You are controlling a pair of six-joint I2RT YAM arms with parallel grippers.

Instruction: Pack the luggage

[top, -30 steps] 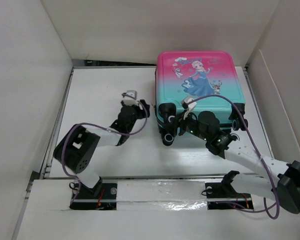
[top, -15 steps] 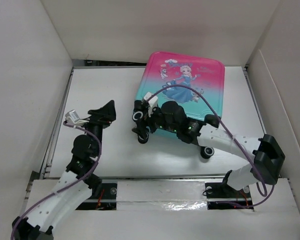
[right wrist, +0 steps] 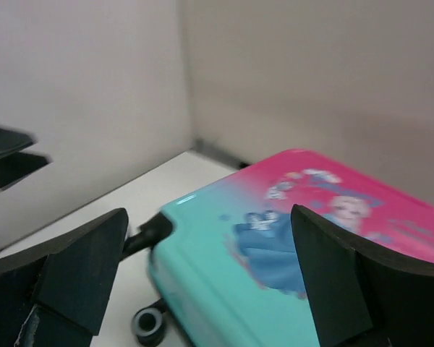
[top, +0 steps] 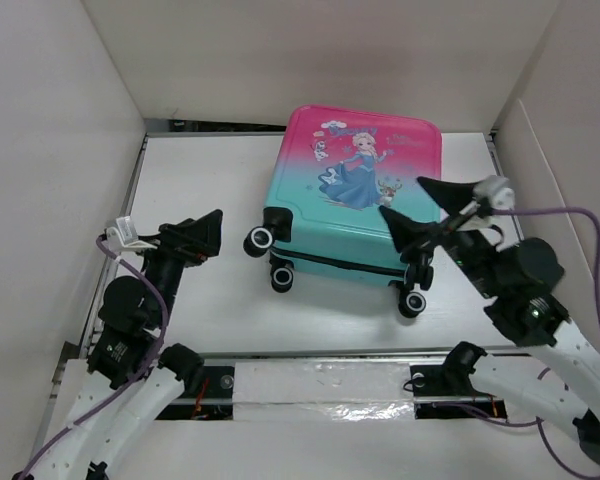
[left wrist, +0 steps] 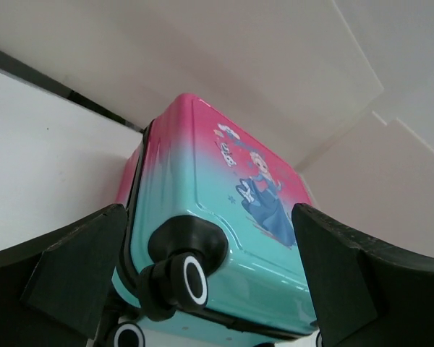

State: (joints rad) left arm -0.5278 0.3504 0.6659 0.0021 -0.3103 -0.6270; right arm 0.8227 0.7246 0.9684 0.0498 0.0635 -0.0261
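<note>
Luggage [top: 350, 205] flat on the tabletop [top: 210, 160], centre-right, closed, wheels toward the arms. Left fingers [top: 202, 230] spread wide, empty, well off to its left. Right fingers [top: 408, 230] wide apart too, above its near right corner, gripping nothing. Nothing loose in sight to pack; probably near done, zip state unclear.

Bright, even, diffuse light fills all three views, leaving only a faint soft shadow on the table [top: 200, 180] under the luggage [top: 355, 215] by its wheels and a mild sheen on its glossy shell. Beyond the left gripper [left wrist: 208, 210] the case is sharp, while the dark fingers [left wrist: 72, 267] flanking it sit soft and featureless near the lens. Beyond the right gripper [right wrist: 208, 217] everything is smeared and blurred, print and wheels alike.
</note>
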